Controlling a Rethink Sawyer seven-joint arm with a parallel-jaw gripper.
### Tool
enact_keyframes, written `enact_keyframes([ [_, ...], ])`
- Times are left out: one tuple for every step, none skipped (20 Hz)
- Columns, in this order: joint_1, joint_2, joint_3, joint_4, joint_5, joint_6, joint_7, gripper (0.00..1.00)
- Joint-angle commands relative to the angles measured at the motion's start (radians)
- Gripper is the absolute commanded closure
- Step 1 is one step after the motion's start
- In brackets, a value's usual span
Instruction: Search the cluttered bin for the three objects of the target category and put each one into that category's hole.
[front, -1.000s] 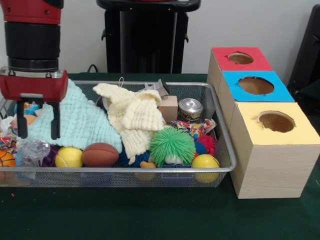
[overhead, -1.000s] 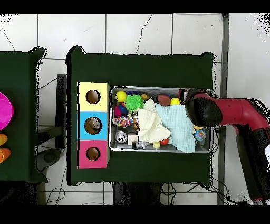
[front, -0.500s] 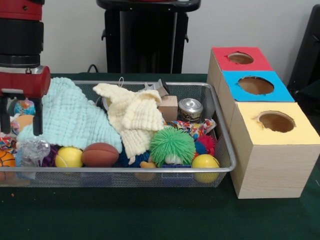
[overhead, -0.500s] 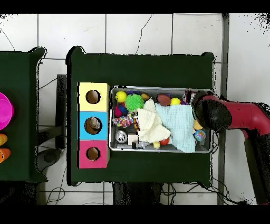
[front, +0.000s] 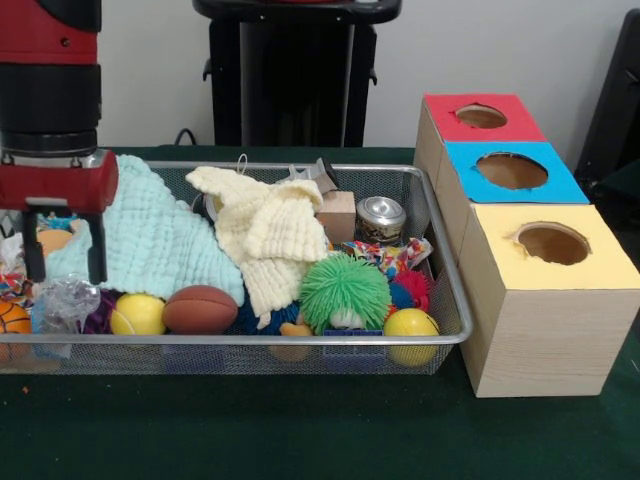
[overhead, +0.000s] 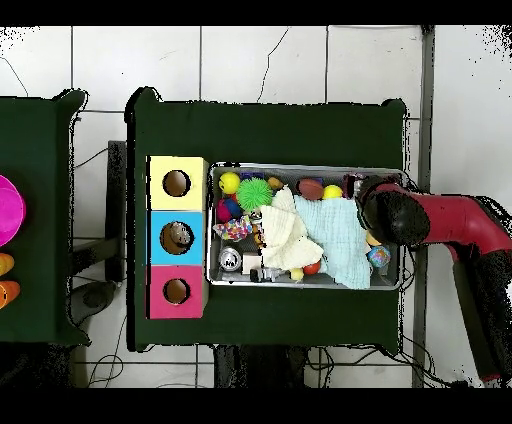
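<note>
Since half a second ago the red and black gripper (front: 60, 262) has shifted a little toward three o'clock in the front view, so both black fingers (front: 97, 250) now show; a second ago it hung farther that way, over the cloth. Its fingers hang apart and bare, gripping nothing, at the nine o'clock end of the silver wire-mesh bin (front: 300, 339), above a crinkled clear plastic wrapper (front: 62, 300) and beside a small orange basketball (front: 10, 318) at the edge.

Just toward three o'clock of the fingers lies the pale mint waffle-weave cloth (front: 150, 240), reaching behind the right finger. Below it along the bin's front wall sit a yellow ball (front: 137, 314) and a brown toy football (front: 200, 309), touching each other. Next comes the cream knitted cloth (front: 268, 235), draped over the heap, then a green spiky rubber ball (front: 344, 289). At its twelve o'clock are a small wooden block (front: 337, 215) and a silver metal can (front: 381, 217). A second yellow ball (front: 410, 324) rests in the bin's front corner.

Outside the bin stands a row of three wooden boxes with round holes: yellow-topped (front: 590, 265) nearest, blue-topped (front: 560, 185) behind, red-topped (front: 520, 125) farthest.

Overhead, the gripper (overhead: 390, 215) sits at the bin's three o'clock end, well apart from the boxes.
</note>
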Motion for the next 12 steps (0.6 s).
enact_keyframes([
  [-0.006,0.124,0.03,-0.054,-0.046,0.033,-0.283,0.0],
  [-0.007,0.13,0.033,-0.061,-0.047,0.034,-0.29,0.0],
  [-0.009,0.131,0.033,-0.061,-0.049,0.033,-0.292,0.0],
  [-0.011,0.139,0.035,-0.064,-0.051,0.029,-0.296,0.0],
  [-0.014,0.147,0.036,-0.067,-0.054,0.025,-0.3,0.0],
  [-0.015,0.157,0.037,-0.072,-0.058,0.019,-0.302,0.0],
  [-0.017,0.165,0.038,-0.075,-0.063,0.013,-0.304,0.0],
  [-0.019,0.173,0.041,-0.08,-0.066,0.009,-0.308,0.0],
  [-0.02,0.174,0.044,-0.08,-0.069,0.006,-0.308,0.0],
  [-0.02,0.174,0.044,-0.081,-0.072,0.004,-0.304,0.0],
  [-0.021,0.173,0.048,-0.083,-0.076,0.0,-0.305,0.0],
  [-0.021,0.172,0.05,-0.085,-0.08,-0.002,-0.306,0.0],
])
